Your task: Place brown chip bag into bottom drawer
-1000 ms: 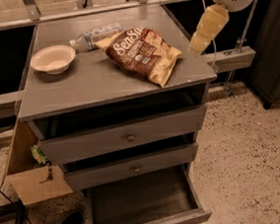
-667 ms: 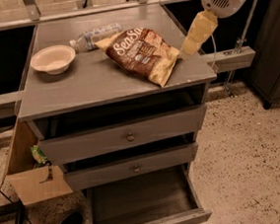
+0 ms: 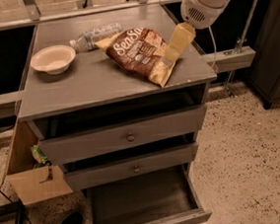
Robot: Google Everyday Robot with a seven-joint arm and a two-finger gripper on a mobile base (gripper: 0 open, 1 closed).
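The brown chip bag (image 3: 138,53) lies flat on the grey cabinet top (image 3: 92,84), right of centre, its tan-yellow end towards the front edge. My gripper (image 3: 170,57), yellowish fingers on a white arm, reaches in from the upper right; its tip is over the bag's right edge, well above it. The bottom drawer (image 3: 144,203) is pulled out below, showing its dark wood-grain floor with nothing in it.
A beige bowl (image 3: 53,59) sits at the left of the top. A clear plastic bottle (image 3: 93,36) lies behind the bag. Two knobbed drawers (image 3: 125,137) are slightly open. A cardboard box (image 3: 29,169) with a green packet (image 3: 38,154) stands at the left.
My gripper has moved left and down, from beside the cabinet's right edge to the right edge of the chip bag. The bag has not moved.
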